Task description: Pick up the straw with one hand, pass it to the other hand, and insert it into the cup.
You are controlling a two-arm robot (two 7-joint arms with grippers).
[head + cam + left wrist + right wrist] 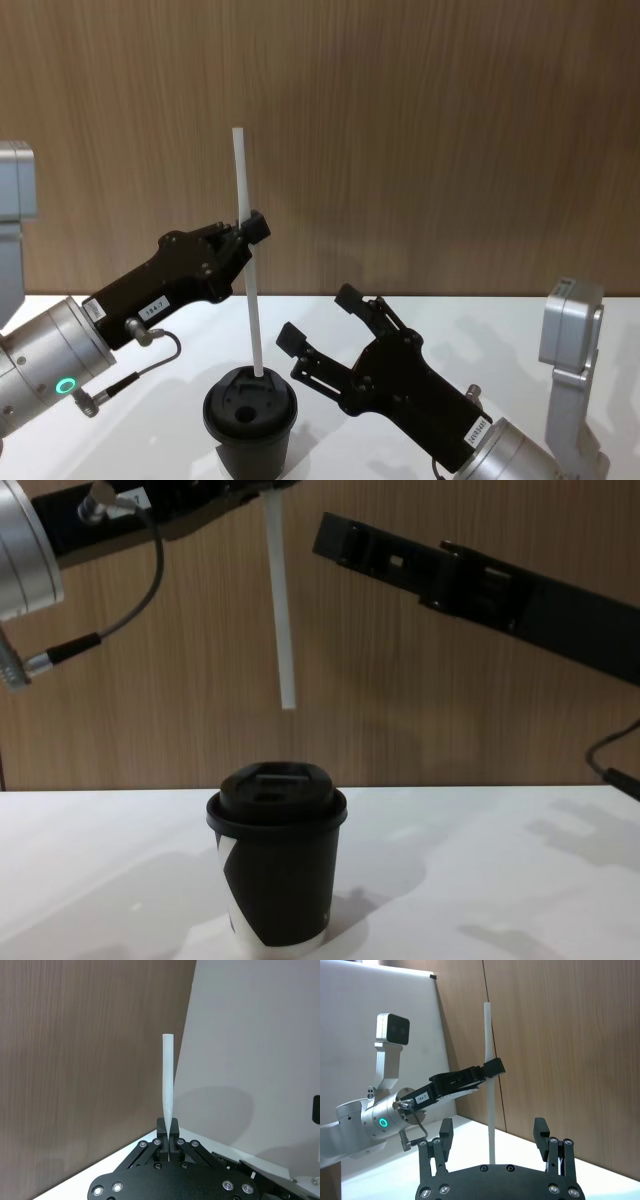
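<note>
Left gripper [252, 228]: clenched on the straw [252, 300] mid-frame, holding it near upright so the end can drop in.
Straw end: hangs above the cup [276, 870] in the chest view, apart from the lid [277, 785].
Right gripper [318, 318]: jaws wide, empty, lower right.
Surface: white table [470, 320].
Room: wood-panel wall [450, 120] behind.

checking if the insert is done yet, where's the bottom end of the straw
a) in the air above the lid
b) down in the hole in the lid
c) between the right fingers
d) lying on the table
a: the chest view shows the straw ending in the air above the cup, held by the left gripper, while the right gripper is open beside it.
</note>
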